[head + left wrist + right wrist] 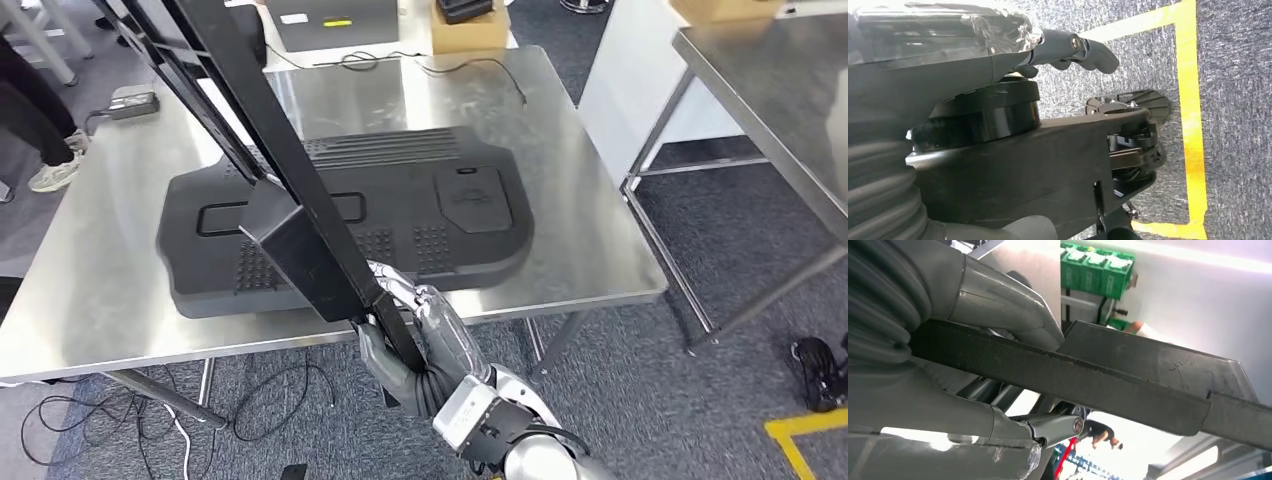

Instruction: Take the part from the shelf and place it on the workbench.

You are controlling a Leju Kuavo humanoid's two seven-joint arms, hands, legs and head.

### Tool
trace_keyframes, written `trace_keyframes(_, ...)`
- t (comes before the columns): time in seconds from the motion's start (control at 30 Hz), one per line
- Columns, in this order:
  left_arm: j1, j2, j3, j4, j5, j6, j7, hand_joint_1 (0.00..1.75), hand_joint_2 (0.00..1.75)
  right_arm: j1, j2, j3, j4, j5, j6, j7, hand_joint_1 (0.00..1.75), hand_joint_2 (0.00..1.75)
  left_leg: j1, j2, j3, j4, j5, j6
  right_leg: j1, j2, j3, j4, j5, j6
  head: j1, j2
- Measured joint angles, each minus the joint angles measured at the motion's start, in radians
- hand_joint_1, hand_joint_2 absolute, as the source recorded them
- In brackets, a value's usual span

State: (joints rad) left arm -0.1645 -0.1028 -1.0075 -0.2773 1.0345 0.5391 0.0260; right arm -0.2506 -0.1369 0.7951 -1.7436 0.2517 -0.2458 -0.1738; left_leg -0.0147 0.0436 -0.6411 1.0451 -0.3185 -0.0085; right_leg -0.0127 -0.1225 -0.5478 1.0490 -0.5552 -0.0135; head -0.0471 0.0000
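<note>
Right hand (pixel 405 335) grips a long black part (pixel 300 215) above the workbench (pixel 590 230).

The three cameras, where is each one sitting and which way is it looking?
Head view: high on the body, looking forward and down at the steel workbench with a flat black moulded panel; the right hand grips a long black plastic part.
Left wrist view: behind the left hand, facing grey carpet with yellow tape.
Right wrist view: behind the right hand, looking along the part.
Shared by head and right wrist views: that part and hand.
</note>
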Motion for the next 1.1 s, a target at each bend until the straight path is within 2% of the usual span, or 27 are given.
trace_keyframes(0.03, 0.002, 0.000, 0.000, 0.000, 0.001, -0.002, -0.001, 0.00, 1.75, 0.000, 0.001, 0.000, -0.001, -0.008, -0.001, -0.002, 1.75, 1.75, 0.004, -0.009, 0.007, -0.009, 0.002, 0.004, 0.000, 0.012, 0.003, 0.004, -0.006, 0.004, 0.003, 0.000)
trace_keyframes(0.07, 0.003, -0.001, 0.000, 0.000, 0.003, -0.004, -0.002, 0.00, 1.75, -0.001, 0.001, 0.001, -0.001, -0.019, -0.002, -0.005, 1.75, 1.75, 0.009, -0.018, 0.015, -0.019, 0.004, 0.010, 0.000, 0.036, -0.003, 0.025, -0.020, 0.008, 0.007, 0.000)
trace_keyframes(0.1, 0.003, -0.001, 0.000, 0.000, 0.003, -0.005, -0.003, 0.00, 1.75, 0.000, 0.001, 0.001, -0.002, -0.030, -0.003, -0.008, 1.75, 1.75, 0.013, -0.024, 0.022, -0.025, 0.005, 0.014, -0.001, 0.067, -0.023, 0.068, -0.042, 0.009, 0.014, 0.000)
trace_keyframes(0.13, 0.002, -0.001, 0.000, 0.000, 0.004, -0.006, -0.003, 0.00, 1.75, 0.002, 0.001, 0.002, -0.002, -0.037, -0.004, -0.011, 1.75, 1.75, 0.012, -0.030, 0.025, -0.027, 0.004, 0.018, -0.001, 0.095, -0.056, 0.130, -0.068, 0.009, 0.021, 0.000)
trace_keyframes(0.17, 0.002, -0.001, 0.000, 0.000, 0.005, -0.007, -0.003, 0.00, 1.75, 0.004, 0.000, 0.002, -0.002, -0.042, -0.004, -0.012, 1.75, 1.75, 0.011, -0.037, 0.026, -0.027, 0.002, 0.022, -0.001, 0.110, -0.096, 0.196, -0.091, 0.009, 0.029, 0.000)
trace_keyframes(0.2, 0.002, -0.002, 0.000, 0.000, 0.005, -0.007, -0.003, 0.00, 1.75, 0.006, 0.000, 0.003, -0.002, -0.044, -0.004, -0.013, 1.75, 1.75, 0.010, -0.044, 0.029, -0.027, -0.001, 0.023, -0.001, 0.116, -0.131, 0.246, -0.100, 0.009, 0.036, 0.000)
trace_keyframes(0.23, 0.003, -0.002, 0.000, 0.000, 0.005, -0.008, -0.003, 0.00, 1.75, 0.008, -0.001, 0.003, -0.002, -0.045, -0.005, -0.013, 1.75, 1.75, 0.009, -0.050, 0.032, -0.026, -0.004, 0.024, 0.000, 0.118, -0.152, 0.265, -0.089, 0.009, 0.042, 0.000)
trace_keyframes(0.27, 0.004, -0.002, 0.000, 0.000, 0.006, -0.009, -0.003, 0.00, 1.75, 0.009, -0.001, 0.004, -0.002, -0.046, -0.005, -0.013, 1.75, 1.75, 0.009, -0.057, 0.037, -0.025, -0.008, 0.023, 0.000, 0.119, -0.153, 0.243, -0.058, 0.008, 0.047, 0.000)
trace_keyframes(0.33, 0.004, -0.002, 0.000, 0.000, 0.007, -0.011, -0.003, 0.00, 1.75, 0.009, -0.002, 0.004, -0.002, -0.047, -0.005, -0.013, 1.75, 1.75, 0.009, -0.067, 0.048, -0.021, -0.019, 0.018, 0.000, 0.121, -0.114, 0.122, 0.028, 0.003, 0.056, 0.000)
trace_keyframes(0.37, 0.004, -0.002, 0.000, 0.000, 0.007, -0.013, -0.003, 0.00, 1.75, 0.009, -0.002, 0.004, -0.002, -0.049, -0.006, -0.013, 1.75, 1.75, 0.007, -0.071, 0.050, -0.016, -0.026, 0.014, 0.000, 0.122, -0.092, 0.062, 0.056, 0.000, 0.061, 0.000)
trace_keyframes(0.4, 0.004, -0.002, 0.000, 0.000, 0.007, -0.014, -0.003, 0.00, 1.75, 0.009, -0.002, 0.004, -0.002, -0.050, -0.007, -0.013, 1.75, 1.75, 0.006, -0.073, 0.050, -0.013, -0.030, 0.009, 0.001, 0.124, -0.078, 0.024, 0.070, -0.003, 0.063, 0.000)
trace_keyframes(0.5, 0.005, -0.002, 0.000, 0.000, 0.007, -0.016, -0.003, 0.00, 1.75, 0.010, -0.002, 0.004, -0.002, -0.054, -0.014, -0.015, 1.75, 1.75, 0.005, -0.075, 0.049, -0.009, -0.036, -0.005, 0.002, 0.126, -0.071, 0.002, 0.068, -0.014, 0.059, 0.000)
trace_keyframes(0.57, 0.005, -0.001, 0.000, 0.000, 0.007, -0.016, -0.002, 0.00, 1.75, 0.010, -0.002, 0.004, -0.002, -0.054, -0.018, -0.017, 1.75, 1.75, 0.006, -0.070, 0.042, 0.019, -0.056, -0.017, -0.002, 0.123, -0.064, -0.005, 0.067, -0.022, 0.054, 0.000)
trace_keyframes(0.6, 0.004, -0.001, 0.000, 0.000, 0.008, -0.016, -0.002, 0.00, 1.75, 0.010, -0.001, 0.004, -0.002, -0.054, -0.019, -0.019, 1.75, 1.75, 0.008, -0.067, 0.026, 0.058, -0.078, -0.024, -0.004, 0.121, -0.061, -0.008, 0.067, -0.026, 0.048, 0.000)
trace_keyframes(0.67, 0.004, 0.000, 0.000, 0.000, 0.008, -0.016, -0.002, 0.00, 1.75, 0.011, -0.001, 0.004, -0.002, -0.053, -0.020, -0.021, 1.75, 1.75, 0.016, -0.062, -0.032, 0.176, -0.129, -0.036, -0.004, 0.118, -0.056, -0.008, 0.062, -0.032, 0.036, 0.000)
trace_keyframes(0.7, 0.003, 0.000, 0.000, 0.001, 0.008, -0.016, -0.002, 0.00, 1.75, 0.013, -0.002, 0.004, -0.002, -0.053, -0.020, -0.022, 1.75, 1.75, 0.019, -0.060, -0.060, 0.226, -0.143, -0.041, -0.004, 0.117, -0.053, -0.008, 0.059, -0.034, 0.032, 0.000)
trace_keyframes(0.73, 0.003, 0.001, 0.000, 0.002, 0.008, -0.016, -0.002, 0.00, 1.75, 0.014, -0.002, 0.004, -0.002, -0.053, -0.020, -0.022, 1.75, 1.75, 0.022, -0.060, -0.074, 0.249, -0.139, -0.044, -0.005, 0.116, -0.050, -0.008, 0.056, -0.034, 0.029, 0.000)
trace_keyframes(0.77, 0.003, 0.002, 0.000, 0.002, 0.008, -0.016, -0.002, 0.00, 1.75, 0.015, -0.002, 0.004, -0.002, -0.053, -0.020, -0.022, 1.75, 1.75, 0.024, -0.059, -0.072, 0.237, -0.117, -0.045, -0.006, 0.116, -0.045, -0.008, 0.053, -0.033, 0.024, 0.000)
trace_keyframes(0.83, 0.003, 0.003, 0.000, 0.003, 0.009, -0.016, -0.002, 0.00, 1.75, 0.015, -0.001, 0.004, -0.002, -0.053, -0.020, -0.022, 1.75, 1.75, 0.027, -0.056, -0.027, 0.127, -0.044, -0.044, -0.008, 0.116, -0.033, -0.008, 0.045, -0.028, 0.015, 0.000)
trace_keyframes(0.87, 0.003, 0.003, 0.000, 0.003, 0.010, -0.016, -0.001, 0.00, 1.75, 0.015, -0.001, 0.004, -0.002, -0.053, -0.020, -0.022, 1.75, 1.75, 0.025, -0.054, -0.002, 0.068, -0.019, -0.041, -0.007, 0.116, -0.029, -0.008, 0.041, -0.024, 0.011, 0.000)
trace_keyframes(0.9, 0.003, 0.003, 0.000, 0.003, 0.010, -0.016, -0.001, 0.00, 1.75, 0.015, -0.001, 0.004, -0.002, -0.052, -0.020, -0.022, 1.75, 1.75, 0.022, -0.051, 0.016, 0.023, -0.007, -0.036, -0.007, 0.116, -0.027, -0.008, 0.039, -0.019, 0.007, 0.000)
trace_keyframes(0.97, 0.004, 0.003, 0.000, 0.003, 0.011, -0.017, -0.001, 0.00, 1.75, 0.015, -0.001, 0.004, -0.002, -0.052, -0.020, -0.022, 1.75, 1.75, 0.015, -0.049, 0.026, -0.006, -0.014, -0.025, -0.006, 0.114, -0.027, -0.011, 0.037, -0.008, 0.005, 0.000)
trace_keyframes(1.03, 0.005, 0.002, 0.000, 0.003, 0.011, -0.017, -0.001, 0.00, 1.75, 0.015, -0.001, 0.004, -0.003, -0.052, -0.020, -0.022, 1.75, 1.75, 0.018, -0.051, 0.032, -0.017, -0.016, -0.012, -0.006, 0.111, -0.022, -0.013, 0.033, 0.004, 0.010, 0.000)
trace_keyframes(1.1, 0.006, 0.002, 0.000, 0.003, 0.012, -0.017, -0.001, 0.00, 1.75, 0.014, -0.002, 0.004, -0.003, -0.052, -0.020, -0.022, 1.75, 1.75, 0.021, -0.052, 0.044, -0.029, -0.015, 0.001, -0.006, 0.111, -0.038, 0.035, 0.005, 0.011, 0.020, 0.000)
